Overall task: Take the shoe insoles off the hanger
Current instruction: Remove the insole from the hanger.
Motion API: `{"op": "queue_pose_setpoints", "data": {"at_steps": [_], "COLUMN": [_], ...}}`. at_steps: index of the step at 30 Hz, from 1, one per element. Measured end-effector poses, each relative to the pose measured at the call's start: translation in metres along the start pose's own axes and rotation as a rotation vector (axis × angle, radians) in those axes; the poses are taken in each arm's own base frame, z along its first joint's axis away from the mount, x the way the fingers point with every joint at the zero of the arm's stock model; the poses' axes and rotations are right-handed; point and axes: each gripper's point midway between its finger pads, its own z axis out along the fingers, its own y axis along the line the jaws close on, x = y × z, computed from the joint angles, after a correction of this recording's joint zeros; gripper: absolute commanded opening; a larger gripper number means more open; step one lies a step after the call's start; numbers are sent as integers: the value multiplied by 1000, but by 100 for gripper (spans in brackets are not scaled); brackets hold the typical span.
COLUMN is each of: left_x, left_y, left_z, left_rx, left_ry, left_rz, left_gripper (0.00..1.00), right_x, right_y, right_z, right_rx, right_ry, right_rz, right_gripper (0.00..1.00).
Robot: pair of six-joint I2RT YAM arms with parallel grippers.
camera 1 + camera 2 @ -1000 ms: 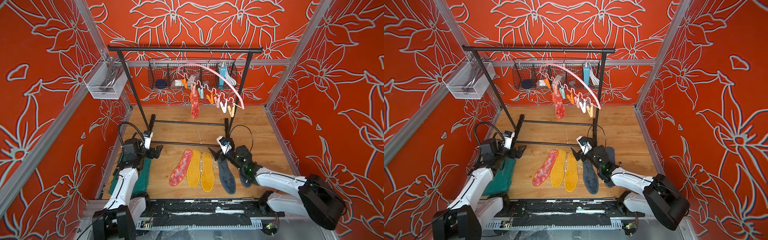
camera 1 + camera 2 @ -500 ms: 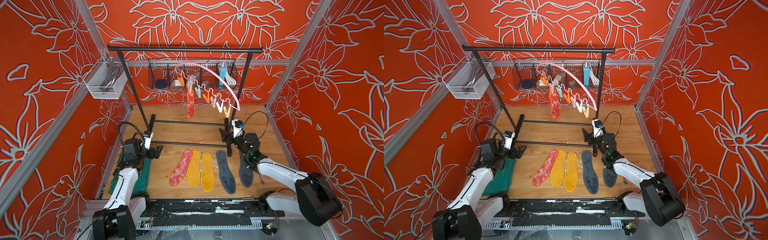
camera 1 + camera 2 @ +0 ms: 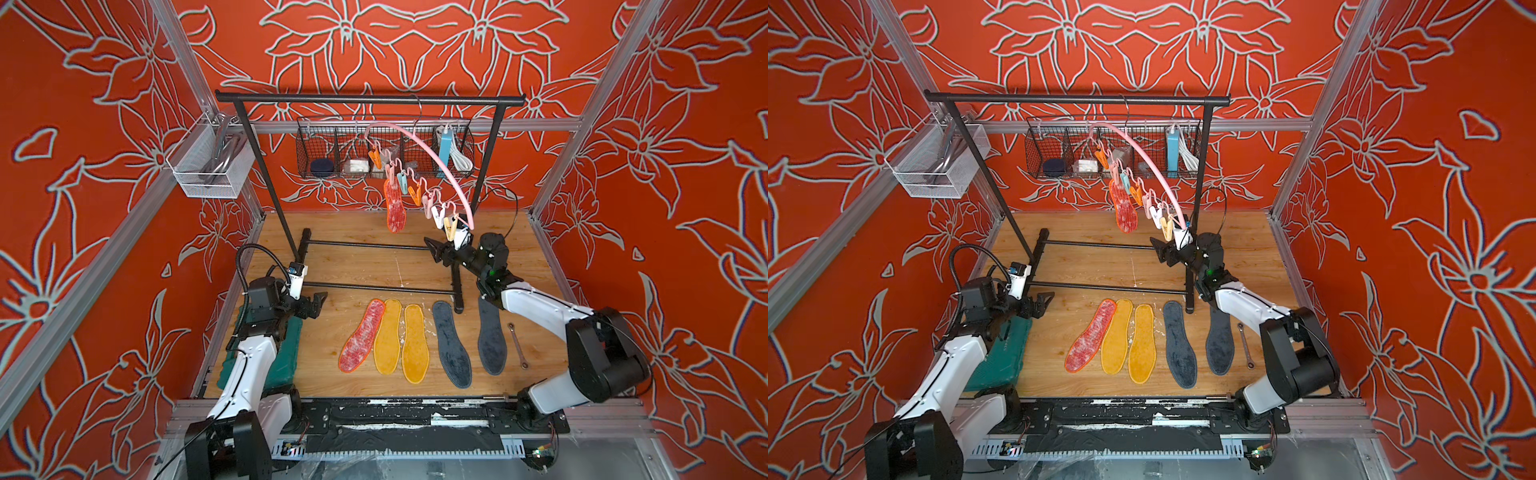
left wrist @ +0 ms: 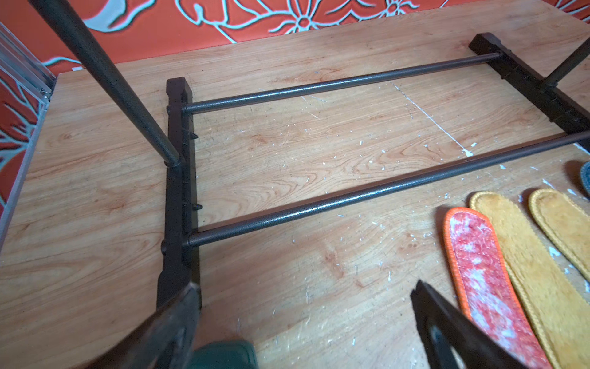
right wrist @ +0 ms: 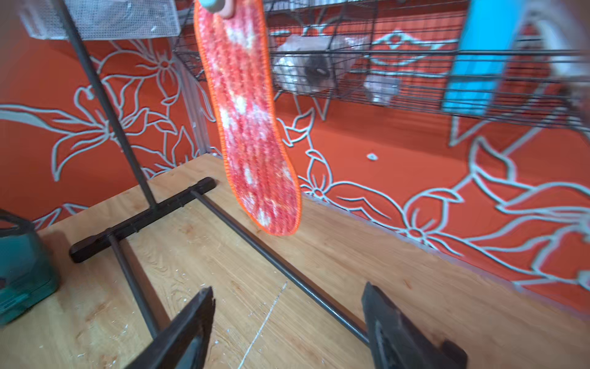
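1. Orange-red walls with pale flower outlines all around, and a scuffed wooden tabletop [image 3: 353, 257] under me.
2. A black rack [image 3: 365, 99] stands across the middle and upper part of both top views. The pink hanger [image 3: 432, 153] hooks over its top bar and hangs skewed, low end dipping toward center-right.
3. One red-pink insole [image 3: 395, 208] is clipped on the hanger, wide end down, dangling clear of the table just left of a row of empty clothespins [image 3: 415, 193].
4. The other five lie flat in a row at lower center: a second red-pink insole [image 3: 361, 336], then two yellow insoles [image 3: 386, 336], then two dark grey insoles [image 3: 451, 345]. The rack's right foot sits between the top ends of the greys.
5. My right claw [image 3: 434, 249] is up in the air at center-right, just under the hanger's low end. Fingers are spread, nothing between them. From my wrist cam the hanging insole is out ahead, not touching me.
6. My left claw [image 3: 318, 303] is left of center, spread wide and empty too, hovering by the edge of a green case [image 3: 286, 353], near the red-pink one on the table but apart.
7. Random bits: a small wrench [image 3: 517, 345] lies right of the outer grey insole, and a black wire basket [image 3: 324, 137] hangs at the back wall.
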Motion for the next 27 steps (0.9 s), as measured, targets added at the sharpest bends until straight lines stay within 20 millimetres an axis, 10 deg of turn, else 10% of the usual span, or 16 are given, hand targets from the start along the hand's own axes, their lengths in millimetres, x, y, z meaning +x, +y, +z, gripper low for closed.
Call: {"op": "queue_pose_setpoints", "data": {"at_steps": [27], "left_x": [1], "left_y": [-5], "left_z": [0], "left_rx": [25], "left_ry": [3], "left_rz": [14], "left_gripper": [98], "right_x": [-24], "right_y": [14], "right_z": [99], "right_rx": [-249], "right_ry": [2], "right_rz": [-217], "right_gripper": [88]}}
